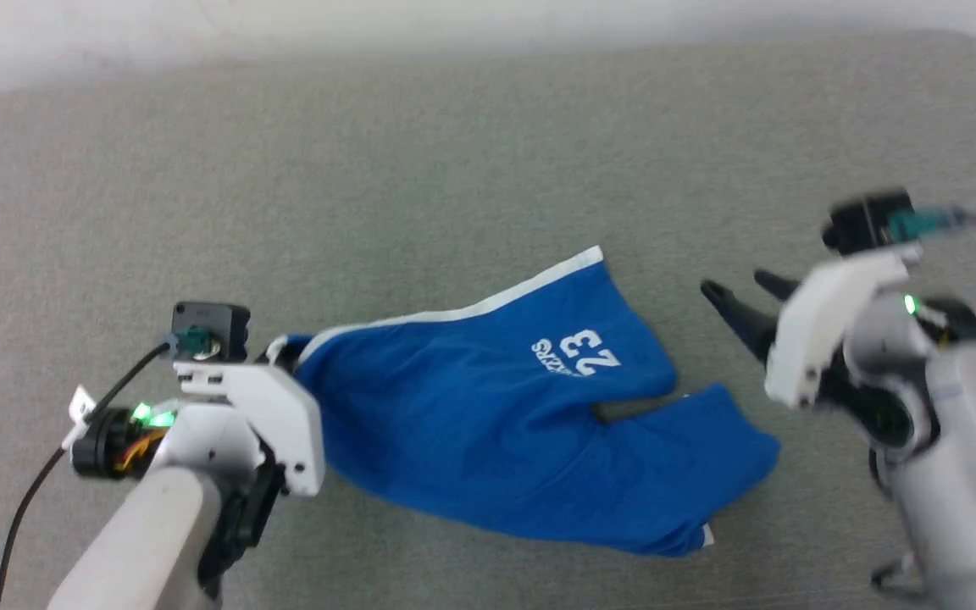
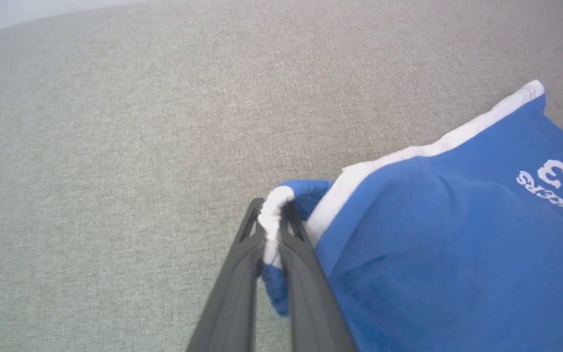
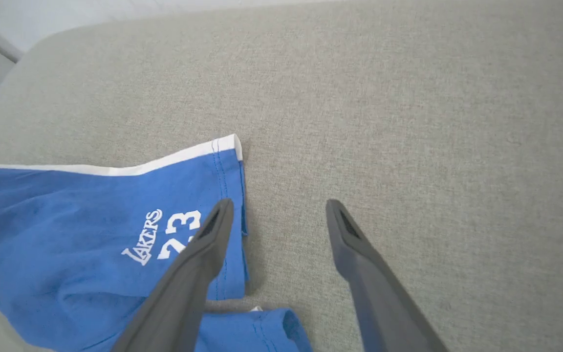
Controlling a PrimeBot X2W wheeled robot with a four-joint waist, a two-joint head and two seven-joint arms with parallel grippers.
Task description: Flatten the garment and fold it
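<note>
**Left claw** (image 2: 271,215): clenched on the white-trimmed corner (image 2: 272,230) of the garment (image 1: 488,407), with a bunched fold of the blue shorts pinched between my 2 dark fingers (image 2: 232,293).

**Right claw** (image 3: 279,208): released, jaws spread wide and holding nothing. It hovered just beside the hem of the leg that bore the "LAKERS 23" print (image 3: 164,234).

**Garment:** The shorts lay near the middle of the cushion, waist end toward my left arm and the 2 legs toward my right. 1 leg was splayed from the other, with a notch of bare cushion between them. The fabric sagged in soft wrinkles rather than lying flat.

**Step in hand, as I judged it:** securing opposite ends so the cloth could be drawn taut. To do it well, my right claw would need to come down over the white-striped corner (image 3: 227,144) of the printed leg and catch both layers close to the edge. Only then should it pull away from my left, low and level, so that the thin fabric spread without slipping from the left pinch, which held little cloth.

**Surface and room:** a grey woven-fabric cushion (image 1: 454,152) with rounded corners, its weave likely to drag a little on the cloth. A pale wall (image 1: 200,25) rose behind its far edge.
</note>
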